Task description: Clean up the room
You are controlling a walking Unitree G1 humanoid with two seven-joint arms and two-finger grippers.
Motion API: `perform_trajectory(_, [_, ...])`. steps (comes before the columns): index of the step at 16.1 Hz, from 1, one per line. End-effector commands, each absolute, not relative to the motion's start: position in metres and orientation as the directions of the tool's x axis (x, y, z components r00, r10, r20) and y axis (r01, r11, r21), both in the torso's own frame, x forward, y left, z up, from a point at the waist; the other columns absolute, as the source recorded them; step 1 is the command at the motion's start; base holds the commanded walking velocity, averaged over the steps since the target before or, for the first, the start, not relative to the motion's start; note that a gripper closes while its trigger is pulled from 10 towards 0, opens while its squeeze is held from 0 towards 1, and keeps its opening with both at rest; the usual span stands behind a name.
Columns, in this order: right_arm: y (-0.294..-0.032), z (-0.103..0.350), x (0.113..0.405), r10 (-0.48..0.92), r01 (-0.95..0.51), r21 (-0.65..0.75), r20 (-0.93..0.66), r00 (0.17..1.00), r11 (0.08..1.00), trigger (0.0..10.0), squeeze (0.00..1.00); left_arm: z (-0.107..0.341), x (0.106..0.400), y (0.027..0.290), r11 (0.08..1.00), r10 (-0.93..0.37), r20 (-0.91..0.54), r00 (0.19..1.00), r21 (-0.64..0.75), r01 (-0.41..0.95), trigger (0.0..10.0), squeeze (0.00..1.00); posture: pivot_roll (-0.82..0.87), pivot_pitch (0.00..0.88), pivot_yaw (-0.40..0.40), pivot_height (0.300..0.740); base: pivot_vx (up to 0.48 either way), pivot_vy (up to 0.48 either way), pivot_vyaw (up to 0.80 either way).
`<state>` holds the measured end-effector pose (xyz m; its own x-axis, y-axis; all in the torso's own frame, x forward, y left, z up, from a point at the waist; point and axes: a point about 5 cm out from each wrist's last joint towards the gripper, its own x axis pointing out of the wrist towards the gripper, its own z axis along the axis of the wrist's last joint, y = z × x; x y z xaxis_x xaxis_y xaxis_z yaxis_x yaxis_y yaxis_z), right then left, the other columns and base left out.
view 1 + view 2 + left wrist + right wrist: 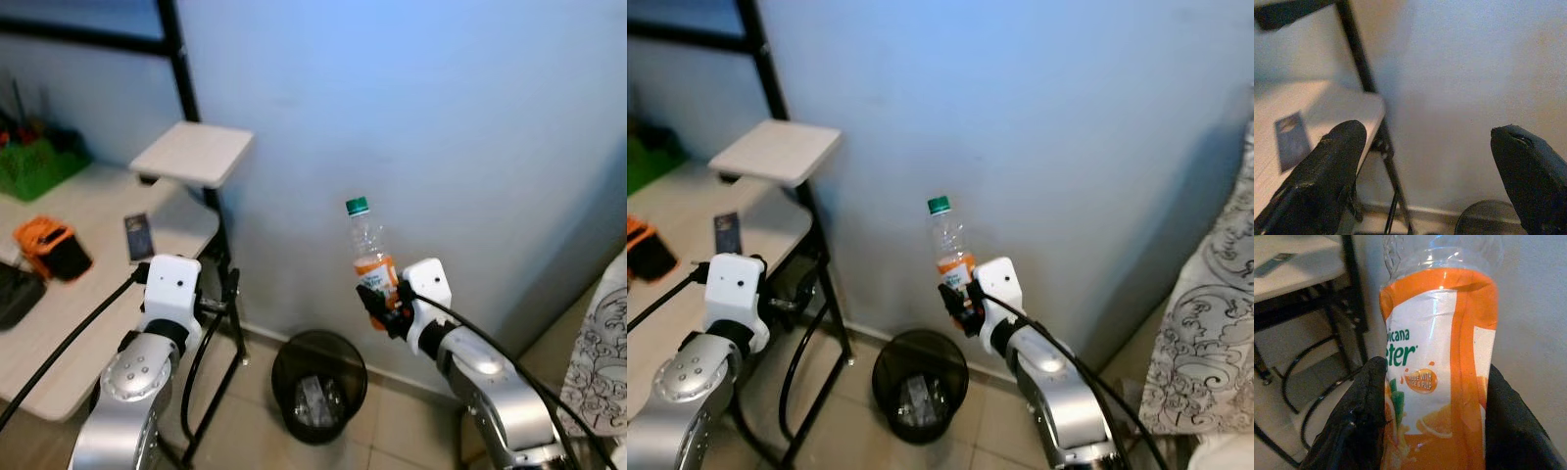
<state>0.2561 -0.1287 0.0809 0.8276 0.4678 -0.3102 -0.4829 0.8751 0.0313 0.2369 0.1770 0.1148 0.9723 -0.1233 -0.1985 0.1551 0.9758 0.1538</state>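
Right tool (377, 305) around empty bottle (370, 253)

"icana", "ter", "MADE WITH JUICE & PULP" on bottle label (1440, 377)

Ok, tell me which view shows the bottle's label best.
The right wrist view: the bottle looms close, orange label readable, gripped by the right gripper. Both eye views show the whole bottle, green-capped, label too small to read.

Clear, glossy plastic bottle (371, 257) with a shiny orange label in the matt black right tool (382, 305); beneath it, a black mesh bin (318, 386) on smooth tiles.
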Motion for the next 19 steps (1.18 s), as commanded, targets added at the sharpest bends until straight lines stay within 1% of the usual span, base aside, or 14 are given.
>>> perform_trajectory(1, [-0.137, 0.075, 0.257, 0.442, -0.462, 0.026, -0.346, 0.828, 0.886, 10.0, 0.0, 0.112, 0.235, 0.17, 0.971, -0.152, -0.212, 0.965, 0.152, 0.187, 10.0, 0.0, -0.03, 0.0, 0.005, 0.74, 0.277, 0.0, 0.0])
perform_trajectory(3, [-0.139, 0.069, 0.261, 0.427, -0.475, -0.027, -0.398, 0.812, 0.879, 10.0, 0.0, 0.11, 0.234, 0.168, 0.963, -0.176, -0.23, 0.957, 0.164, 0.216, 10.0, 0.0, -0.03, 0.0, 0.004, 0.74, 0.122, 0.0, 0.0])
perform_trajectory(7, [-0.138, 0.062, 0.269, 0.398, -0.46, -0.036, -0.442, 0.804, 0.887, 10.0, 0.0, 0.11, 0.234, 0.168, 0.956, -0.197, -0.239, 0.951, 0.17, 0.241, 10.0, 0.0, -0.02, 0.0, 0.005, 0.74, 0.0, 0.0, 0.0])
perform_trajectory(9, [-0.139, 0.054, 0.27, 0.383, -0.458, -0.039, -0.487, 0.785, 0.888, 10.0, 0.0, 0.108, 0.234, 0.164, 0.943, -0.245, -0.254, 0.936, 0.16, 0.291, 10.0, 0.0, -0.02, 0.0, 0.003, 0.74, 0.0, 0.0, 0.0])
perform_trajectory(11, [-0.136, 0.034, 0.275, 0.357, -0.489, -0.08, -0.582, 0.73, 0.869, 10.0, 0.0, 0.098, 0.23, 0.153, 0.878, -0.392, -0.331, 0.859, 0.145, 0.456, 10.0, 0.0, -0.03, 0.0, 0.002, 0.74, 0.0, 0.0, 0.0])
perform_trajectory(13, [-0.134, 0.018, 0.284, 0.305, -0.458, -0.089, -0.632, 0.712, 0.885, 10.0, 0.0, 0.093, 0.227, 0.148, 0.809, -0.489, -0.39, 0.78, 0.132, 0.573, 10.0, 0.0, -0.03, 0.011, -0.004, 0.74, 0.0, 0.0, 0.0])
perform_trajectory(15, [-0.13, 0.009, 0.291, 0.271, -0.454, -0.116, -0.665, 0.696, 0.883, 10.0, 0.0, 0.091, 0.227, 0.146, 0.758, -0.547, -0.433, 0.716, 0.106, 0.644, 10.0, 0.0, -0.03, 0.026, -0.011, 0.74, 0.0, 0.0, 0.0])
perform_trajectory(17, [-0.122, 0.01, 0.304, 0.246, -0.455, -0.156, -0.668, 0.702, 0.877, 10.0, 0.0, 0.091, 0.226, 0.147, 0.68, -0.609, -0.479, 0.633, 0.095, 0.727, 10.0, 0.0, -0.03, 0.044, -0.015, 0.74, 0.0, 0.0, 0.0])
perform_trajectory(19, [-0.119, 0.016, 0.314, 0.216, -0.418, -0.166, -0.656, 0.723, 0.893, 10.0, 0.0, 0.091, 0.224, 0.15, 0.651, -0.629, -0.498, 0.597, 0.082, 0.755, 10.0, 0.0, -0.02, 0.054, -0.014, 0.74, 0.0, 0.0, 0.0])
